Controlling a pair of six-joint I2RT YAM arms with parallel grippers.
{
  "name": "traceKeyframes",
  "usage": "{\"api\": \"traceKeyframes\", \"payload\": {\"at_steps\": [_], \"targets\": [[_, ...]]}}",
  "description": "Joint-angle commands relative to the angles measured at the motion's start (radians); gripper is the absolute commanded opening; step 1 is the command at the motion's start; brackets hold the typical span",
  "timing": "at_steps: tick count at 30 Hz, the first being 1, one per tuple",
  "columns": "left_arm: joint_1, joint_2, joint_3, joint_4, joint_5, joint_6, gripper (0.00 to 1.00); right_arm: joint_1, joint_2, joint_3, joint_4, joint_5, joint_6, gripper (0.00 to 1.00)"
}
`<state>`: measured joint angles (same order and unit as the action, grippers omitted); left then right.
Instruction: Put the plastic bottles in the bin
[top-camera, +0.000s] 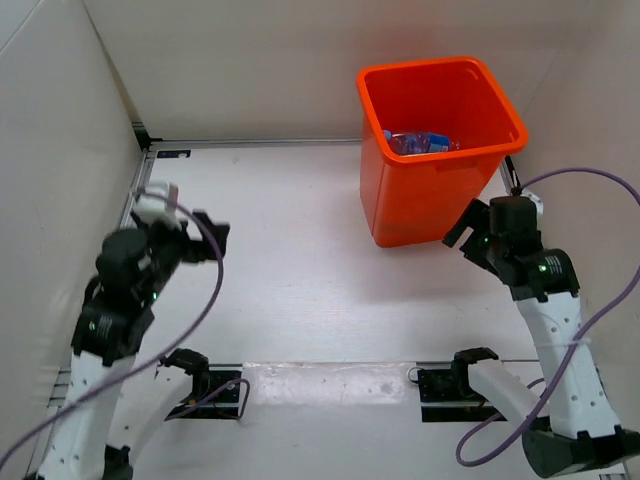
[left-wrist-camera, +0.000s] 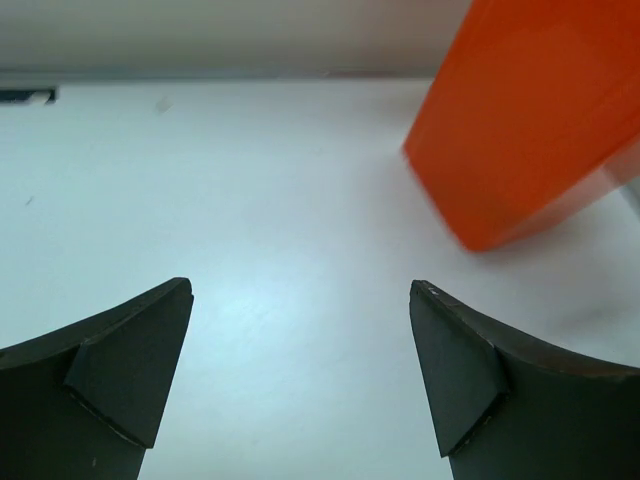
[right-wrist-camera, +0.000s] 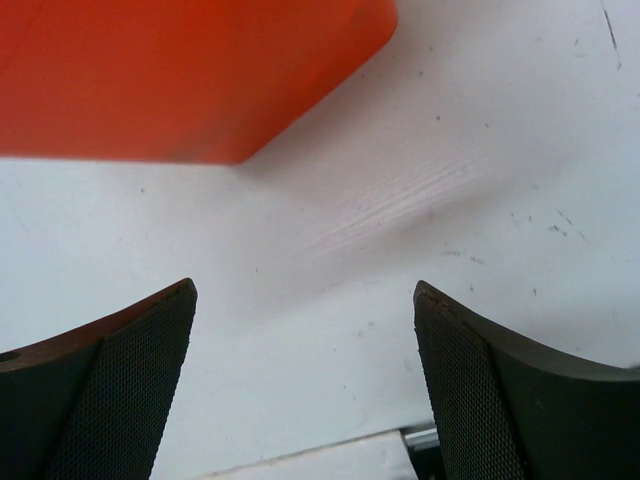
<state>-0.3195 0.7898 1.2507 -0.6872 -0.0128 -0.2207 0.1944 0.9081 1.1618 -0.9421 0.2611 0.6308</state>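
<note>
the bin (top-camera: 430, 205) is being shown as smooth, faintly glossy orange plastic, and the plastic bottles (top-camera: 420, 143) as clear and shiny. the desk (top-camera: 290, 270) is being seen as matt white, finely scuffed. the pads (right-wrist-camera: 125, 400) of the right gripper (right-wrist-camera: 305, 300) are being shown finely cross-hatched, and the fingers (left-wrist-camera: 120, 370) of the left gripper (left-wrist-camera: 300, 292) as smooth matt black.

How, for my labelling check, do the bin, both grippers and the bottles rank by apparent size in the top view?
1. bin
2. left gripper and right gripper: alike, unranked
3. plastic bottles: smallest visible patch, mostly hidden inside the bin and farther from the camera
</note>
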Motion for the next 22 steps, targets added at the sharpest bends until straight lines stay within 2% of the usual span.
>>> {"api": "traceKeyframes", "payload": {"at_steps": [1,2,5,6,7,9,11,13,14,18,19,21,22], "targets": [[0.007,-0.174,-0.242,-0.12,-0.114,0.107,1.0,0.017,-0.06,0.012,-0.109,-0.013,0.023,0.9],[0.008,-0.263,-0.355,-0.124,-0.13,0.11,1.0,0.017,-0.072,0.006,-0.128,-0.01,0.021,0.9],[0.007,-0.432,-0.459,-0.126,-0.217,0.128,1.0,-0.004,-0.101,-0.002,-0.182,-0.057,0.029,0.9],[0.007,-0.552,-0.565,-0.1,-0.231,0.123,1.0,-0.012,-0.103,-0.004,-0.216,-0.074,0.029,0.9],[0.007,-0.589,-0.595,-0.094,-0.28,0.083,1.0,-0.025,-0.104,-0.007,-0.225,-0.115,0.029,0.9],[0.007,-0.721,-0.695,-0.051,-0.309,0.104,1.0,-0.047,-0.112,-0.01,-0.28,-0.137,0.036,0.9],[0.008,-0.786,-0.772,0.063,-0.296,0.151,1.0,-0.079,-0.13,-0.013,-0.328,-0.149,0.043,0.9],[0.007,-0.785,-0.827,0.122,-0.314,0.176,1.0,-0.101,-0.155,-0.04,-0.339,-0.151,0.049,0.9],[0.005,-0.764,-0.83,0.124,-0.369,0.17,1.0,-0.104,-0.169,-0.053,-0.333,-0.149,0.049,0.9],[0.007,-0.62,-0.829,0.136,-0.432,0.15,1.0,-0.087,-0.132,-0.065,-0.32,-0.18,0.047,0.9],[0.007,-0.58,-0.852,0.237,-0.44,0.168,1.0,-0.075,-0.126,-0.06,-0.307,-0.166,0.041,0.9],[0.005,-0.551,-0.893,0.29,-0.458,0.185,1.0,-0.064,-0.107,-0.051,-0.29,-0.152,0.035,0.9],[0.008,-0.522,-0.905,0.378,-0.467,0.188,1.0,-0.064,-0.107,-0.045,-0.302,-0.148,0.04,0.9]]}}
